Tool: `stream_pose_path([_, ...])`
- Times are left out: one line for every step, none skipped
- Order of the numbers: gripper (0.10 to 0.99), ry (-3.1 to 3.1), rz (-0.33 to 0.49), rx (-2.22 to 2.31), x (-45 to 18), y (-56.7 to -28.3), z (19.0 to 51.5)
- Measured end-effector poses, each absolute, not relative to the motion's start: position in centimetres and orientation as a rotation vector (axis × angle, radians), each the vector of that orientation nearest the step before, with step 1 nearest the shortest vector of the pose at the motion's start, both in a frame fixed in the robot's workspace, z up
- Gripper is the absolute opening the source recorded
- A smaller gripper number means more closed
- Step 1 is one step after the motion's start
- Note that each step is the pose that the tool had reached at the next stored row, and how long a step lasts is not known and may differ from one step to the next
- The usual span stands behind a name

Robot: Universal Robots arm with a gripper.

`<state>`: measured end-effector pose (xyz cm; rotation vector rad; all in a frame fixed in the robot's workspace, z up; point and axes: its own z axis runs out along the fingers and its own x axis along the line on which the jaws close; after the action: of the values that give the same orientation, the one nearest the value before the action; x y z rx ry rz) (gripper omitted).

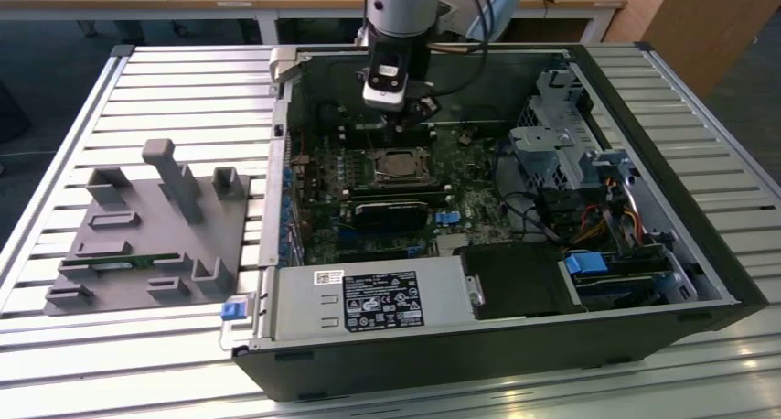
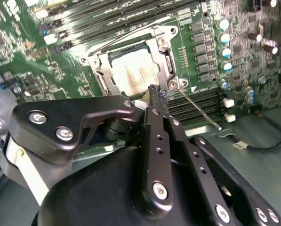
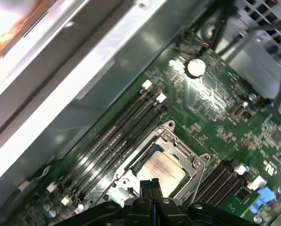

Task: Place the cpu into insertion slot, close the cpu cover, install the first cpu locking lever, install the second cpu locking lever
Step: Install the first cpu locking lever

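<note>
The cpu [image 1: 397,166] [image 2: 136,70] [image 3: 163,169], a dull silver square, lies in the insertion slot on the green motherboard inside the open computer case. The cpu cover [image 2: 164,55] [image 3: 189,159], a thin metal frame, lies down around it. One wire locking lever [image 2: 196,107] sticks out from the socket's corner over the memory slots, and another [image 2: 131,33] runs along the opposite side of the socket. My gripper [image 1: 398,108] [image 2: 154,92] [image 3: 152,184] hovers just off the socket's edge, shut, holding nothing.
A grey fixture block [image 1: 146,227] with upright holders stands on the slatted table at the exterior view's left. Inside the case are the power supply [image 1: 366,300], a drive cage [image 1: 561,154], loose cables [image 1: 543,213] and black memory slots [image 3: 116,136].
</note>
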<state>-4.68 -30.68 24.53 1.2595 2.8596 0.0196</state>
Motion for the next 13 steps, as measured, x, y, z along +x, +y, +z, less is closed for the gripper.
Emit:
stream_pose_path([0.110, 2.871, 0.020, 1.234, -4.68, -30.68, 24.53])
stream_pose_path([0.110, 2.882, 0.020, 1.208, -4.68, -30.68, 24.53])
stream_pose_path([0.110, 2.892, 0.020, 1.184, -4.68, -30.68, 24.53])
stream_pose_path([0.110, 2.902, 0.021, 1.159, -4.68, -30.68, 24.53])
stream_pose_path([0.110, 2.912, 0.021, 1.134, -4.68, -30.68, 24.52])
stream_pose_path([0.110, 2.921, 0.021, 1.111, -4.68, -30.68, 24.53])
stream_pose_path([0.110, 2.930, 0.021, 1.089, -4.68, -30.68, 24.53])
stream_pose_path([0.110, 2.938, 0.021, 1.067, -4.68, -30.68, 24.53])
stream_pose_path([0.110, 2.946, 0.022, 1.045, -4.68, -30.68, 24.52])
stream_pose_path([0.110, 2.954, 0.022, 1.023, -4.68, -30.68, 24.52])
stream_pose_path([0.110, 2.962, 0.022, 0.999, -4.68, -30.68, 24.52])
stream_pose_path([0.110, 2.970, 0.022, 0.976, -4.68, -30.68, 24.52])
stream_pose_path([0.110, 2.977, 0.022, 0.953, -4.68, -30.68, 24.52])
